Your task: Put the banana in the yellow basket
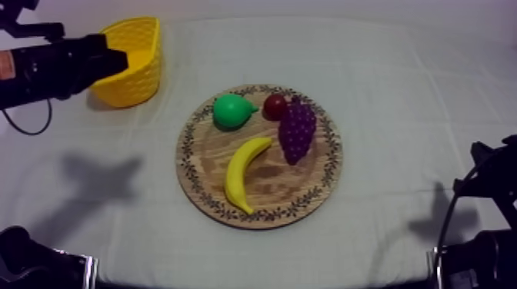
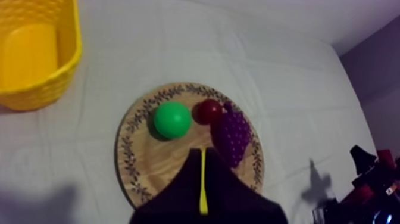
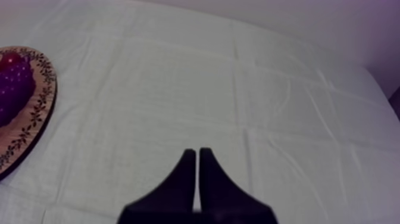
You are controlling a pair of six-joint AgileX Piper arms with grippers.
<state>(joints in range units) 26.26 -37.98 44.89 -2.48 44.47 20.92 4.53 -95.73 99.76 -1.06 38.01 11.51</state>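
The yellow banana (image 1: 245, 174) lies on the round wooden board (image 1: 201, 192), in front of a green pear (image 1: 231, 111), a small red fruit (image 1: 275, 105) and purple grapes (image 1: 297, 131). The yellow basket (image 1: 135, 81) stands at the table's back left. My left gripper (image 1: 121, 60) hovers high beside the basket. In the left wrist view its fingers form a narrow wedge (image 2: 203, 150) over the board (image 2: 143, 161), and a sliver of banana (image 2: 203, 190) shows through the slit. My right gripper (image 3: 197, 156) is shut on nothing over bare cloth.
The pear (image 2: 172, 120), red fruit (image 2: 208, 111) and grapes (image 2: 233, 134) crowd the board's far half. The basket (image 2: 36, 89) holds nothing. My right arm (image 1: 485, 184) rests at the table's right edge. The board's rim (image 3: 36, 119) lies left of the right gripper.
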